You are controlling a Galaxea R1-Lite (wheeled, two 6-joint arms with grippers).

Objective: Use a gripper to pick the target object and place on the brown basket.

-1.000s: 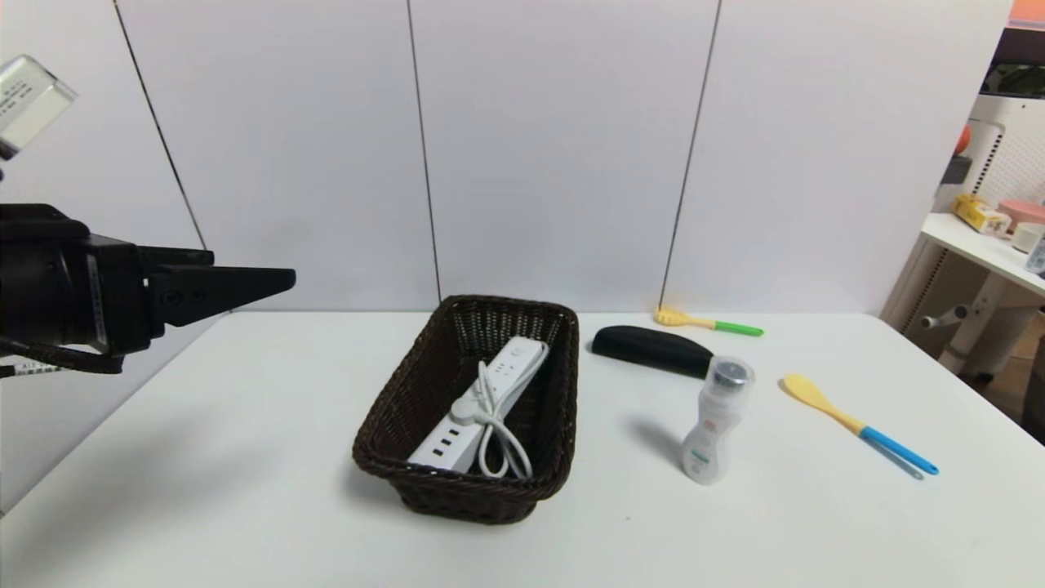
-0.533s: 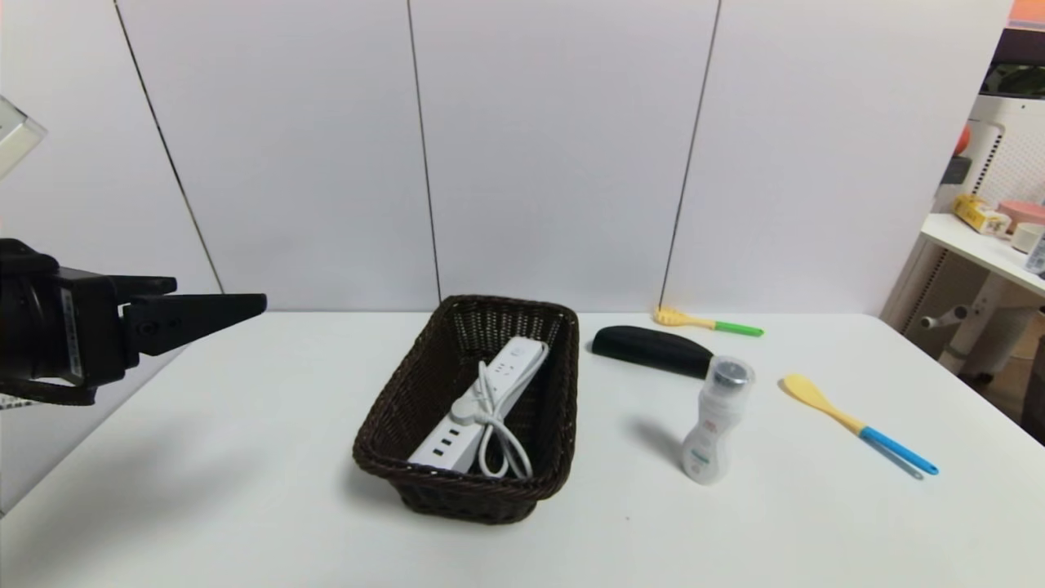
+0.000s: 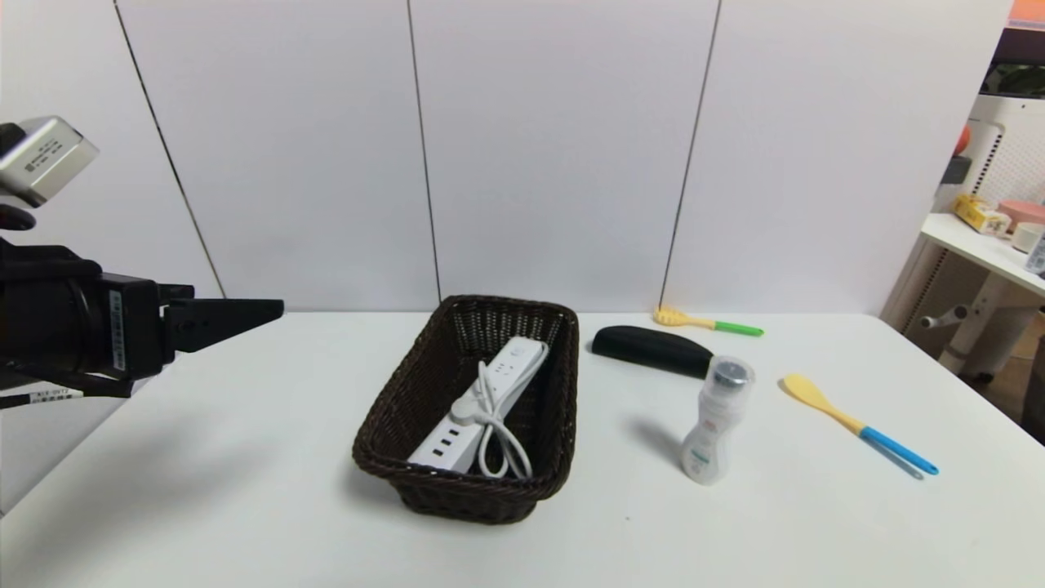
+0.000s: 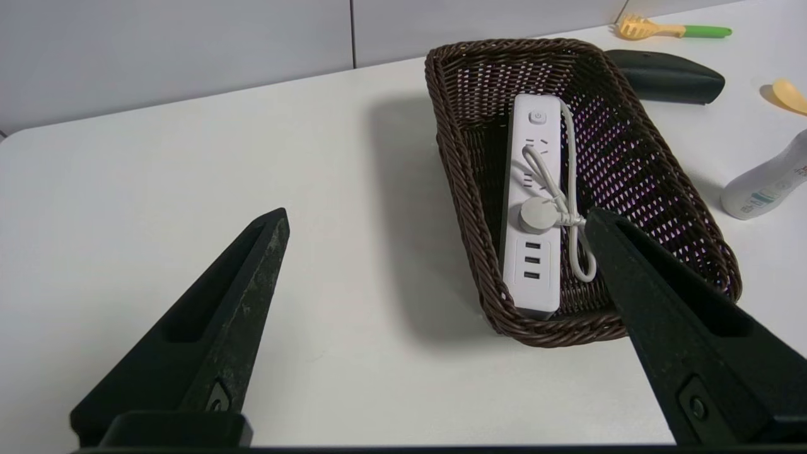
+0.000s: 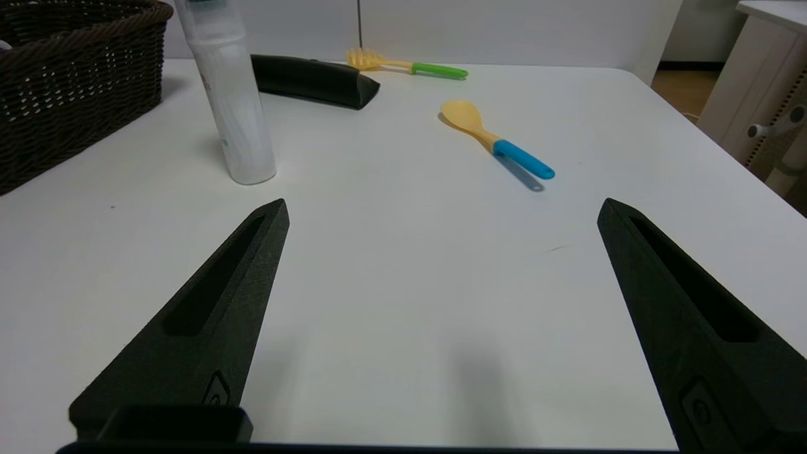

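Observation:
The white power strip (image 3: pixel 482 400) with its bundled cord lies inside the brown wicker basket (image 3: pixel 392 408) at the table's middle; both also show in the left wrist view, the strip (image 4: pixel 536 208) within the basket (image 4: pixel 460 176). My left gripper (image 3: pixel 269 309) hangs high at the far left, well away from the basket, open and empty, as the left wrist view (image 4: pixel 435 217) shows. My right gripper (image 5: pixel 441 211) is out of the head view; it is open and empty, low over bare table near the front right.
A white bottle (image 3: pixel 712 420) stands right of the basket. A black oblong case (image 3: pixel 651 349), a yellow fork with green handle (image 3: pixel 706 322) and a yellow spoon with blue handle (image 3: pixel 857 423) lie on the right side. A shelf stands beyond the table's right edge.
My left gripper dipped down and left, then moved slightly back right. The power strip and basket have not moved.

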